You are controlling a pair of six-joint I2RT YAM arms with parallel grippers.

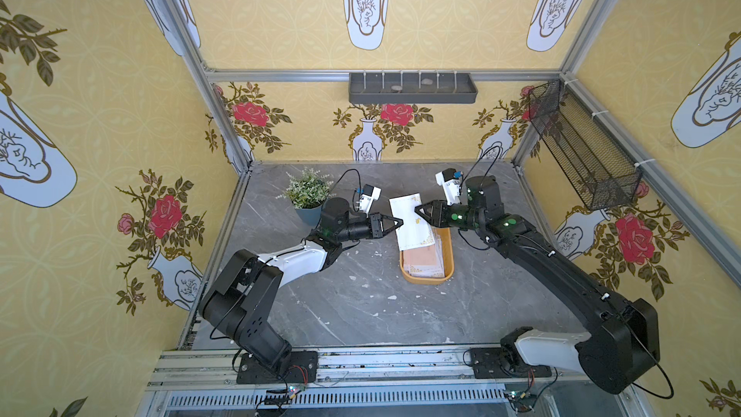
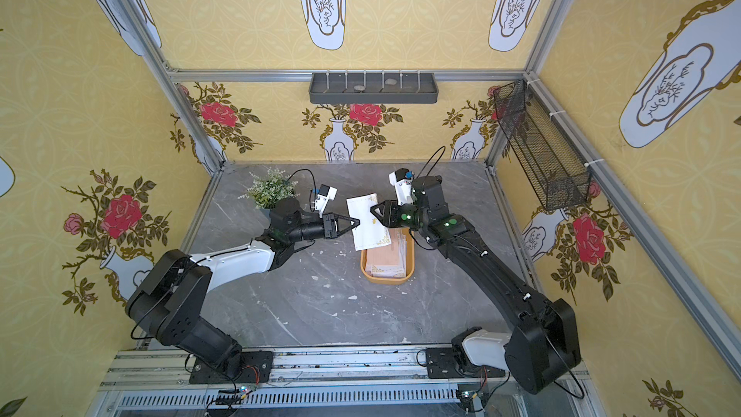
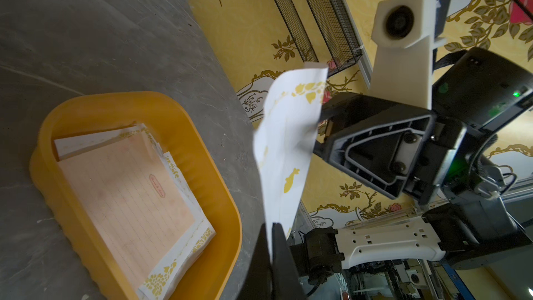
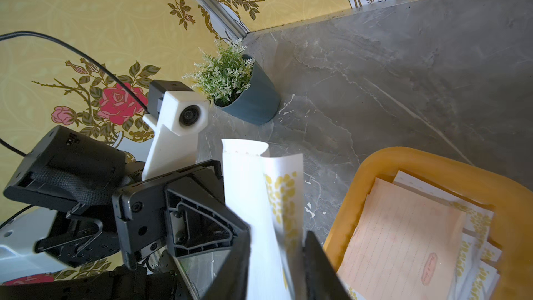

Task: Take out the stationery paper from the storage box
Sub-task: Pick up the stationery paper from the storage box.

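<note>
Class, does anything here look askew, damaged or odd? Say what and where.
The lifted sheet curls and buckles between the left gripper and right gripper. The stacked sheets in the storage box lie fanned, not squared. White flecks dot the table.

The black left arm (image 1: pixel 292 258) and right arm (image 1: pixel 561 270) have white shell sections, green lights, thin cables, white camera housings (image 1: pixel 369 195), and a triangular left claw (image 1: pixel 400 221) and right claw (image 1: pixel 418 211).

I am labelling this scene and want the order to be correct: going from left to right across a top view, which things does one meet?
potted plant → left pincer → stationery sheet → right pincer → black mesh basket
</note>
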